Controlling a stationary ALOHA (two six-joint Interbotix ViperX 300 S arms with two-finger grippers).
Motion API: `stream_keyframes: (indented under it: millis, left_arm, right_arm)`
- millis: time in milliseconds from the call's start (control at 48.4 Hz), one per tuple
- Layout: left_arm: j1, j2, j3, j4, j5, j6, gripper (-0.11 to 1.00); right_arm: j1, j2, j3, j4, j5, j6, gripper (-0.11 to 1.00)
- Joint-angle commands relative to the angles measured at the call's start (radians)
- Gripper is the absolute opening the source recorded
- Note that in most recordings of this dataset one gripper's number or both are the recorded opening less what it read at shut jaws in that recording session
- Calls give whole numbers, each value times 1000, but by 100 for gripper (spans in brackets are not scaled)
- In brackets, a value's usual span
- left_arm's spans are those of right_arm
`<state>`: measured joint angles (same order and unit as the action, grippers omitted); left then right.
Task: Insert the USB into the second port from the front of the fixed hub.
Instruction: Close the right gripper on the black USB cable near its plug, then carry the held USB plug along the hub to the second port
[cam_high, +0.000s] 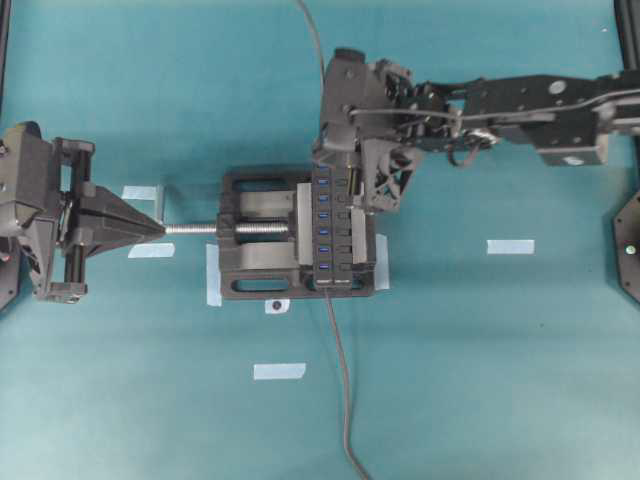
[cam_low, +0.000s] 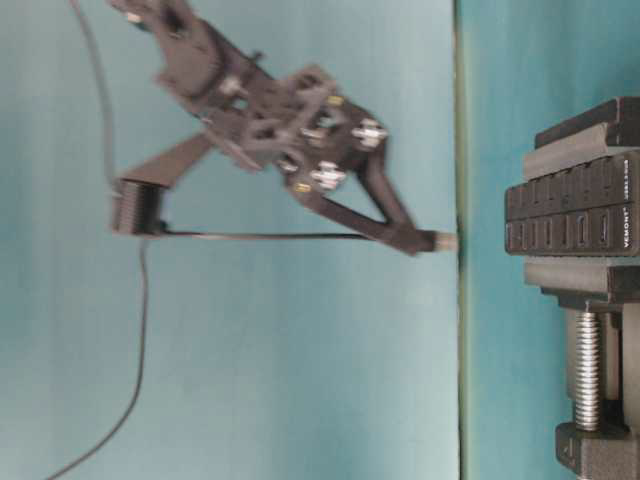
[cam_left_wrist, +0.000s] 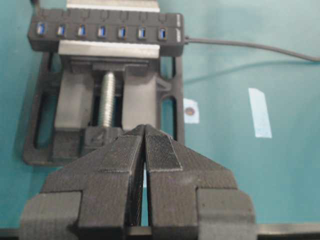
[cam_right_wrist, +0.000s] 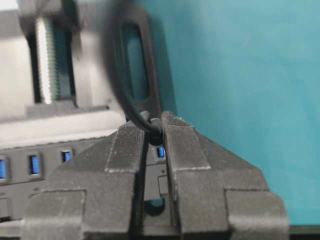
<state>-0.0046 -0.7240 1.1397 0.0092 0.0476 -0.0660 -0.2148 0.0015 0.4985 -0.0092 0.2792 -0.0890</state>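
Claws differ here: the right gripper (cam_right_wrist: 156, 131) is clamped on the USB (cam_right_wrist: 154, 126), whose thin cable (cam_right_wrist: 120, 75) curls away toward the upper left of the right wrist view, while the left gripper (cam_left_wrist: 145, 131) has its fingers pressed together on nothing. Seen from overhead, the fixed hub (cam_high: 327, 232) sits near the middle of the frame, held in the vise (cam_high: 258, 236), its row of blue ports running top to bottom. The held plug hangs over the hub's upper end in that view.
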Motion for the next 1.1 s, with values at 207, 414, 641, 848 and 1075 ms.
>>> stream_keyframes:
  millis: [207,414,641,848,1075]
  left_arm:
    - [0,0,-21,0,-6,-2,0]
    - [0,0,-20,0,-6,-2,0]
    - [-2,0,-20,0,-6,-3,0]
    - [-2,0,-21,0,-5,-3,0]
    - [-2,0,-20,0,-5,-3,0]
  right_arm:
    - [20,-58,-23,3,37,32,3]
    - [46,-63,-29,3,77,40,3]
    - [75,-83,-34,3,98,44,3]
    - [118,-87,-31,3,98,86,3]
    - [153,-80,-20,3,86,121,3]
